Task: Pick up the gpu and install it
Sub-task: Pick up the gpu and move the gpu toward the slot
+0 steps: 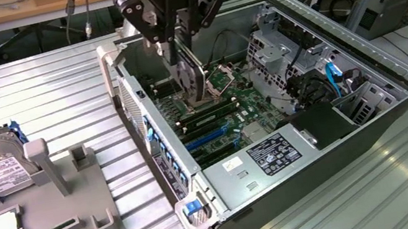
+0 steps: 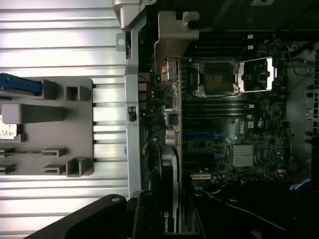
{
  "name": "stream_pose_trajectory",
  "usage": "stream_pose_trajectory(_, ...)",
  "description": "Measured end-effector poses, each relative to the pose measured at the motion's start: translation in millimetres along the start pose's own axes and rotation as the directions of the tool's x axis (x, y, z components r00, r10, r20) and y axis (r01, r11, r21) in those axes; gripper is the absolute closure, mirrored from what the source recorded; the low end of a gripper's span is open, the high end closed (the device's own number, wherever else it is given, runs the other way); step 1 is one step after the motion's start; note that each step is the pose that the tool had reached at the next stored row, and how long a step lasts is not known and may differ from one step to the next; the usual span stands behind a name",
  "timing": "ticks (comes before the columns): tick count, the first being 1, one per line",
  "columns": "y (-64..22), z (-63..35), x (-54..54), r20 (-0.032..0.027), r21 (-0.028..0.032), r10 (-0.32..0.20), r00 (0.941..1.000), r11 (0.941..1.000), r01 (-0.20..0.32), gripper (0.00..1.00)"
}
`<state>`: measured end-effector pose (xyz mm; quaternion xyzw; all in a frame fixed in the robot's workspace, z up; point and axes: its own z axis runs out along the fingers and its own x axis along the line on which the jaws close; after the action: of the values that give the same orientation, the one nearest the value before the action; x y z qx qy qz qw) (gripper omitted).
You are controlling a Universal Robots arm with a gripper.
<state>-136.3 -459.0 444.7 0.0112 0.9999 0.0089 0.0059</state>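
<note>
grip: gripper point(image 1: 177, 42) fingers pinched narrow on the gpu point(image 1: 194, 75) | where: card hanging edge-down over the motherboard point(image 1: 247, 110) inside the open case point(image 1: 246, 198) | risk: any tilt and it'd probably seat crooked; bracket point(image 2: 172, 50) could snag the case wall

- I'm watching the gripper point(image 2: 172, 219) clamping the gpu point(image 2: 171, 124), which is reaching edge-on straight out from the fingers.
- Its silver bracket point(image 2: 175, 35) is sitting at the far end, just beside the case wall point(image 2: 133, 99).
- The motherboard point(image 2: 234, 119) is lying beyond the card, with a blue slot point(image 2: 202, 135) close to it.
- A grey fixture point(image 2: 65, 124) is resting outside the case on the ribbed table point(image 2: 60, 30).
</note>
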Motion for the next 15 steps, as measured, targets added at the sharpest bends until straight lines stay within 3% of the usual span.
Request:
stream_pose_trajectory(9, 0.6, 0.4, -28.9, 0.0000, 0.0000, 0.000, 1.0000, 1.0000, 0.000, 0.73)
stream_pose_trajectory(12, 1.0, 0.5, -44.6, 0.0000, 0.0000, 0.000, 1.0000, 1.0000, 0.000, 0.73)
stream_pose_trajectory(15, 1.1, 0.6, -51.0, 0.0000, -0.0001, 0.000, 1.0000, 1.0000, 0.000, 0.73)
